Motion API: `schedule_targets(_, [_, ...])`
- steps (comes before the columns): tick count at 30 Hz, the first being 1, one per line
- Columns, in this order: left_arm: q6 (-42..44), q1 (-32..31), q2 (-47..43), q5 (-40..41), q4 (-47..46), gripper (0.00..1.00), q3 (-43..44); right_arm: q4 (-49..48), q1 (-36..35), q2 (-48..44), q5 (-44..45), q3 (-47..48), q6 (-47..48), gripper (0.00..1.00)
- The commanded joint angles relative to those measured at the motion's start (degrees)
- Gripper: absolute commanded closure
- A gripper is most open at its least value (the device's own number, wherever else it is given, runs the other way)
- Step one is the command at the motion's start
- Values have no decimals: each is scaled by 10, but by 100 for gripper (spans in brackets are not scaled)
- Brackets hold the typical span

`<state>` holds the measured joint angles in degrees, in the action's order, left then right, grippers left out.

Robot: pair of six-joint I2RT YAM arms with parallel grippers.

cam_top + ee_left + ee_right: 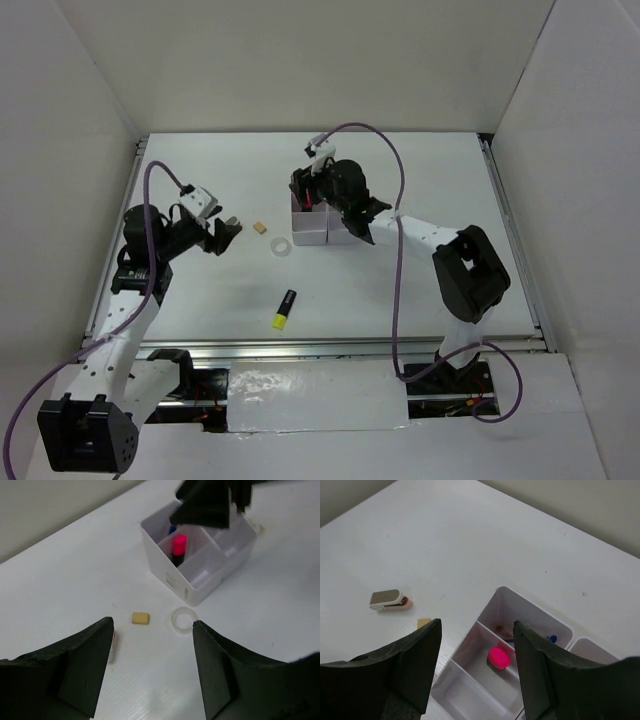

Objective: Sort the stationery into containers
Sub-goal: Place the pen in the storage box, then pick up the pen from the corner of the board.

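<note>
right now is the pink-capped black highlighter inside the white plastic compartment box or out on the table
In. The pink-capped black highlighter stands cap-up inside one compartment of the white plastic box.

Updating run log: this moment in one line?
left gripper open; right gripper open above white compartment block; pink-capped highlighter inside block; tan square eraser, clear tape ring, yellow-black highlighter unsorted

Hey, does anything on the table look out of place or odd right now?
Nothing looks spilled or broken. Four pieces lie loose outside the white containers: a yellow-black highlighter alone toward the near edge, and the tan eraser, clear tape ring and small stapler to the containers' left.
</note>
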<state>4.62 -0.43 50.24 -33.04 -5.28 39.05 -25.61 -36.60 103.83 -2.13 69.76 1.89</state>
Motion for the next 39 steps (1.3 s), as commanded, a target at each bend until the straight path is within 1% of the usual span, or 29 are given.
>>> schedule_targets(1, [215, 2, 13, -176, 51, 24, 49, 68, 16, -79, -8, 58, -61, 34])
schedule_targets(2, [279, -2, 19, -194, 105, 24, 63, 91, 24, -91, -15, 69, -72, 34])
schedule_targets(3, [350, -17, 41, -206, 216, 25, 79, 131, 35, -111, -27, 78, -95, 34])
schedule_targets(4, [515, -26, 57, -216, 284, 26, 120, 146, 55, -122, -34, 90, -105, 34])
schedule_targets(5, [609, -36, 94, -210, 355, 27, 142, 164, 66, -144, -42, 95, -112, 35])
schedule_targets(6, [696, -62, 114, -201, 492, 28, 163, 199, 78, -155, -57, 102, -118, 35])
schedule_targets(7, [844, -75, 135, -170, 544, 30, 198, 216, 106, -165, -63, 104, -120, 36])
schedule_targets(8, [904, -84, 172, -157, 584, 31, 212, 233, 117, -184, -69, 102, -118, 35])
schedule_targets(9, [998, -105, 187, -138, 646, 31, 232, 251, 132, -194, -75, 95, -115, 36])
schedule_targets(10, [1042, -119, 201, -119, 669, 32, 238, 273, 145, -204, -79, 88, -113, 36])
schedule_targets(11, [1088, -129, 217, -77, 685, 32, 239, 289, 171, -227, -81, 79, -109, 36])
schedule_targets(12, [1157, -150, 219, -57, 693, 32, 227, 297, 184, -237, -84, 60, -101, 36])
schedule_targets(14, [1224, -165, 222, -21, 695, 31, 213, 318, 219, -264, -89, 43, -93, 36])
schedule_targets(15, [1299, -181, 226, -8, 700, 30, 201, 325, 231, -272, -89, 27, -87, 37])
schedule_targets(17, [1359, -201, 242, 11, 722, 29, 196, 346, 260, -287, -96, 16, -84, 37])
schedule_targets(18, [1392, -230, 248, 33, 723, 28, 195, 354, 269, -290, -97, 11, -85, 37])
schedule_targets(20, [1404, -265, 262, 57, 712, 26, 191, 376, 282, -293, -101, 11, -88, 37])
schedule_targets(21, [1405, -300, 265, 73, 700, 26, 185, 387, 292, -292, -102, 16, -87, 37])
schedule_targets(22, [1402, -320, 268, 80, 688, 25, 182, 396, 296, -289, -103, 19, -87, 37])
schedule_targets(23, [1394, -337, 271, 88, 657, 25, 176, 409, 298, -287, -105, 21, -88, 37])
schedule_targets(24, [1371, -379, 269, 115, 636, 25, 161, 416, 305, -285, -107, 28, -87, 37])
schedule_targets(25, [1355, -398, 267, 124, 614, 24, 152, 422, 311, -282, -107, 32, -88, 37])
schedule_targets(26, [1339, -435, 261, 138, 573, 24, 142, 434, 314, -280, -107, 35, -89, 37])
schedule_targets(28, [1299, -478, 259, 169, 539, 24, 123, 447, 325, -278, -105, 42, -94, 37])
schedule_targets(29, [1265, -490, 262, 175, 541, 23, 125, 450, 328, -277, -107, 42, -94, 37])
schedule_targets(32, [1224, -524, 285, 202, 558, 23, 132, 455, 338, -282, -108, 35, -96, 37])
schedule_targets(34, [1219, -534, 286, 229, 539, 23, 118, 457, 339, -287, -112, 31, -95, 37])
schedule_targets(35, [1221, -545, 283, 241, 514, 23, 99, 460, 339, -288, -115, 30, -95, 37])
schedule_targets(39, [1225, -558, 281, 266, 475, 23, 74, 473, 338, -289, -115, 34, -95, 38])
